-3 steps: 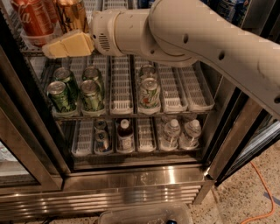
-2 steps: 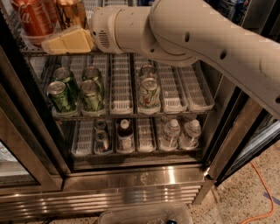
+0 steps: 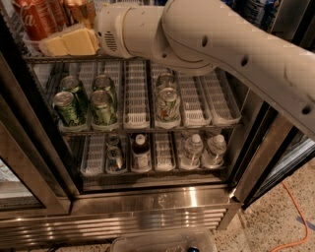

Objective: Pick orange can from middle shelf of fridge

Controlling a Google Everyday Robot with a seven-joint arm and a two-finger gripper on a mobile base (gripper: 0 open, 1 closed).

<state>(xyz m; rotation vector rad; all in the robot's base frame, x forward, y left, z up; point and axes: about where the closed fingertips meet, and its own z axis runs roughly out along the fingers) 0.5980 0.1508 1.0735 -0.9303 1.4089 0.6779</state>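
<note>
The gripper [image 3: 63, 43] hangs at the top left, at the front edge of the top visible shelf [image 3: 34, 58], low in front of the cans there. Whether it is open or closed cannot be told. It holds nothing that shows. The orange can [image 3: 81, 10] stands on that shelf just above and behind the gripper, right of the red can [image 3: 34, 18] and seemingly touching it. It is cut off by the top of the view.

The step in hand looks like the final approach for the grasp. To do it well, the gripper should rise to mid-height of the can and line up on it rather than on the red can. It should then push far enough in to span the can's width before closing. With the red can so close on the left, there is little room on that side. A nudge there could tip either can.

Against a second ago, the gripper sits a little higher and further left, closer to the shelf rail. The orange can has not moved in the fridge [image 3: 147, 202].
</note>
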